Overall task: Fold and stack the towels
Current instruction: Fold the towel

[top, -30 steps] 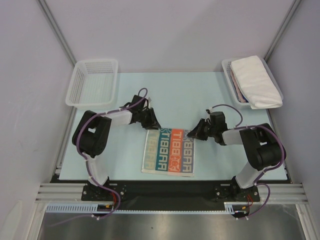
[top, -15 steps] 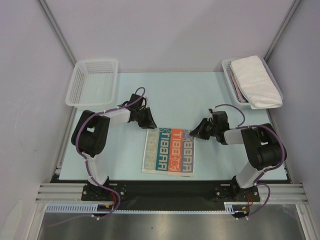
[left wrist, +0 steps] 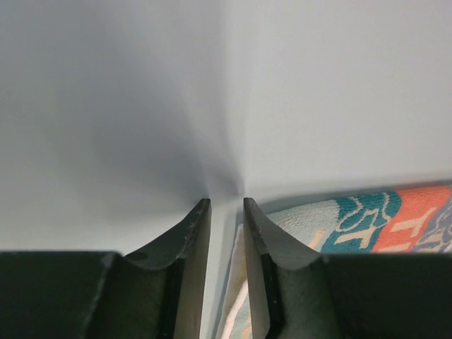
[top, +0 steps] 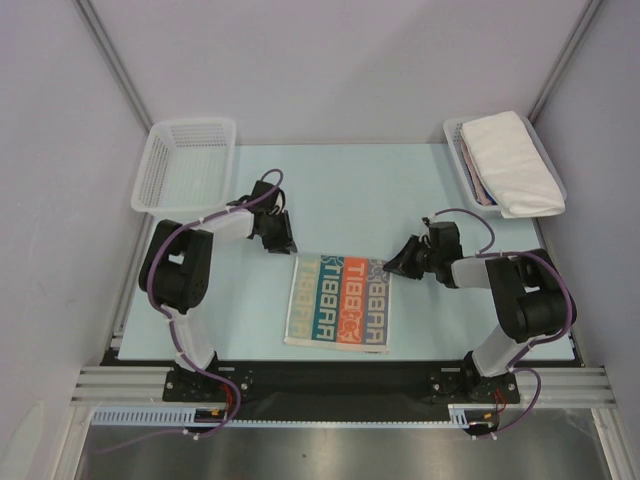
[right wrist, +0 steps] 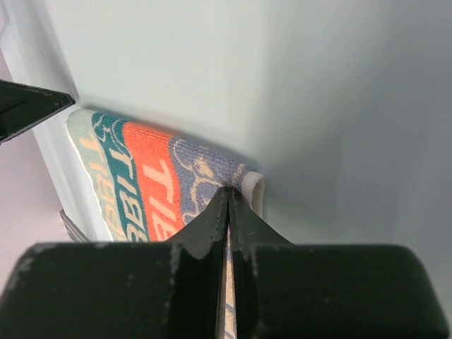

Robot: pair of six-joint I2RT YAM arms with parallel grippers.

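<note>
1. Backing off leftward, the left end effector point(top: 276, 230) leaves the multicoloured striped rectangular "RABBIT"-lettered towel point(top: 340, 305), which lies flat on the pale blue counter point(top: 350, 185). Its jaws are partly open and hold nothing.
2. The right end effector point(top: 393, 268) is closed tight at the towel's far right corner; whether it pinches cloth, I can't tell.
3. A good fold, I'd say, needs both far corners gripped and carried evenly.
4. Counted: one spread towel, one folded white towel point(top: 510, 160) over a pinkish towel point(top: 481, 190), and two white mesh plastic baskets point(top: 190, 125).

A multicoloured striped lettered towel point(top: 338, 303) lies flat on the pale blue table point(top: 350, 190). The right gripper point(top: 391, 268) has its tip at the towel's far right corner, and the left gripper point(top: 287, 245) sits just beyond its far left corner. The left basket point(top: 160, 190) of white mesh stands at the table's far left, while the right basket point(top: 455, 150) holds a folded white towel point(top: 510, 160) over a pinkish cloth point(top: 481, 188).
</note>
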